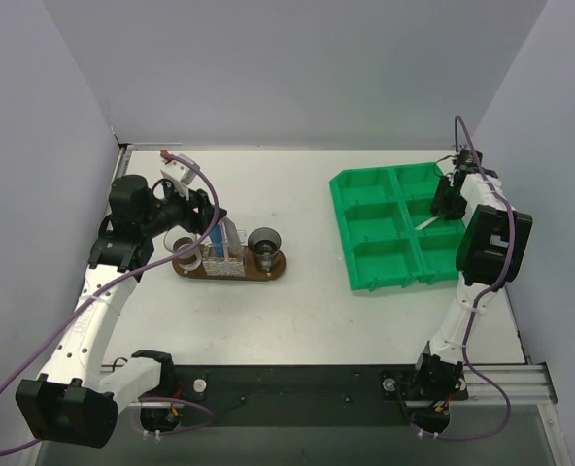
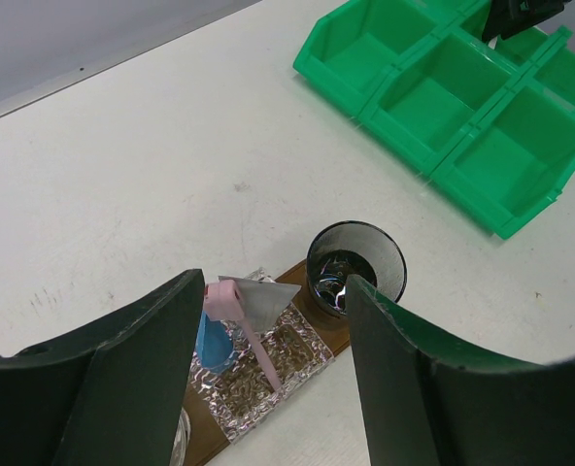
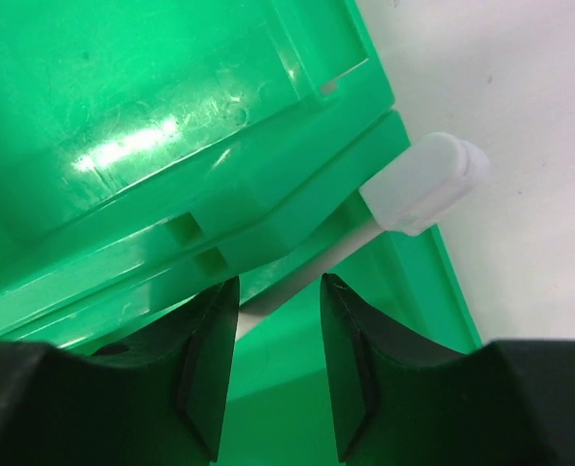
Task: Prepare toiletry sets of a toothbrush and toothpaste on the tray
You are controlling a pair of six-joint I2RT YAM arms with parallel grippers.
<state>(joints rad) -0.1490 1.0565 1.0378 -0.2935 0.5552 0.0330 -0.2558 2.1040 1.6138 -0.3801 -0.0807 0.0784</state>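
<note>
The dark brown tray (image 1: 280, 268) lies left of centre and also shows in the left wrist view (image 2: 328, 335). A clear textured holder (image 2: 287, 364) on it holds a blue toothpaste tube (image 2: 213, 340) and a pink toothbrush (image 2: 258, 354), both standing upright. My left gripper (image 2: 276, 286) is open and empty, hovering just above them (image 1: 202, 209). My right gripper (image 3: 278, 291) is low in the green bin (image 3: 122, 107), jaws apart on either side of the shaft of a white toothbrush (image 3: 419, 184), which leans on a bin wall (image 1: 428, 223).
A dark cup (image 2: 355, 267) stands on the tray's right end and a clear cup (image 1: 186, 248) on its left end. The green sectioned bin (image 1: 375, 228) sits at the right of the table. Grey walls close in the left, back and right.
</note>
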